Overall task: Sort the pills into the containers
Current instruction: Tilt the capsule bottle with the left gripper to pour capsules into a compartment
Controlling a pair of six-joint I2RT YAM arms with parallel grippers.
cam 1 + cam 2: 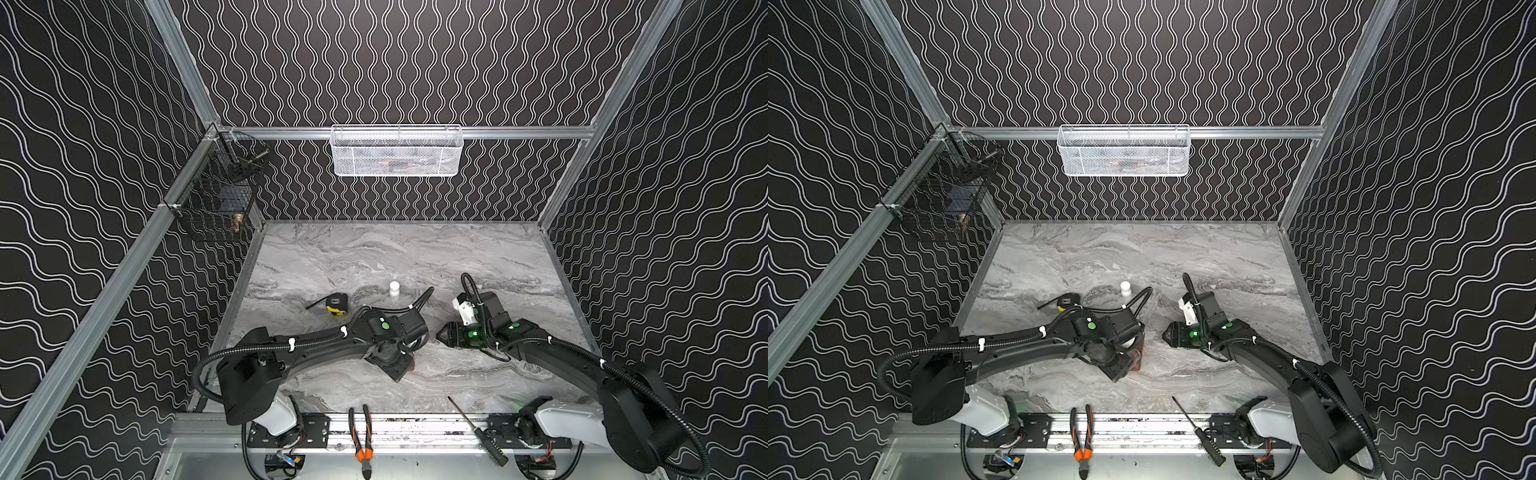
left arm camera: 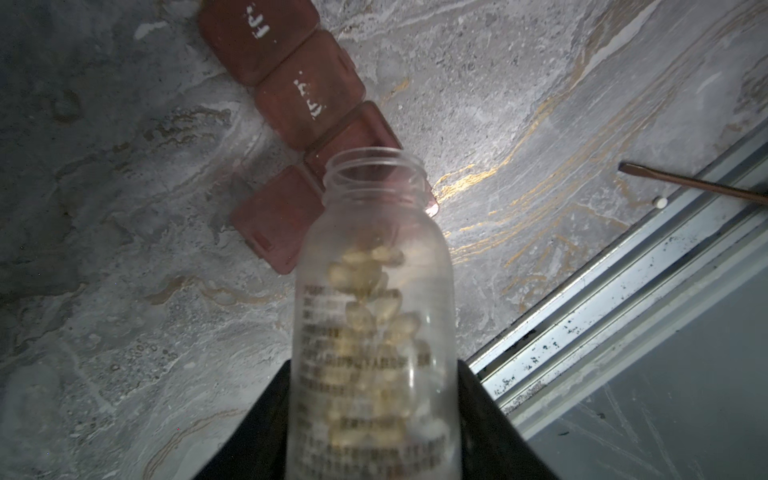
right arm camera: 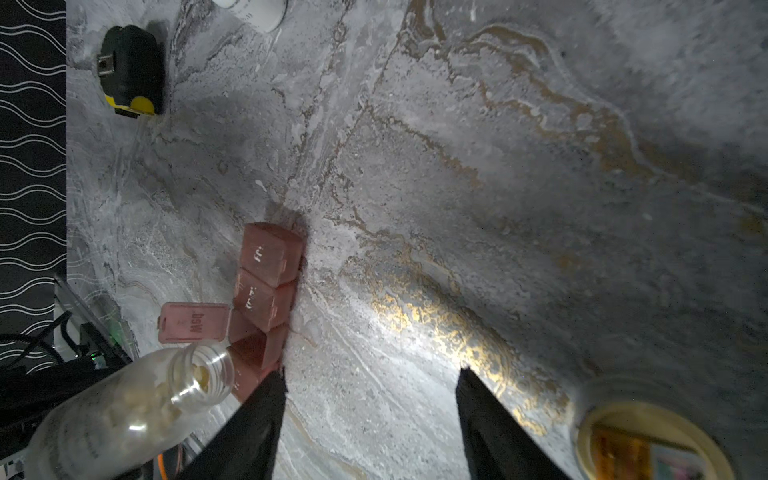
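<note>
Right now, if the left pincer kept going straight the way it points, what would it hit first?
Most likely the reddish pill box: the left pincer holds an open bottle whose mouth aims at it. How much gap remains is unclear.

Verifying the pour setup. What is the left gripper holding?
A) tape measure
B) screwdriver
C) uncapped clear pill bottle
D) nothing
C: in the left wrist view the left gripper clamps an uncapped clear pill bottle with pills inside, its mouth over the reddish containers.
</note>
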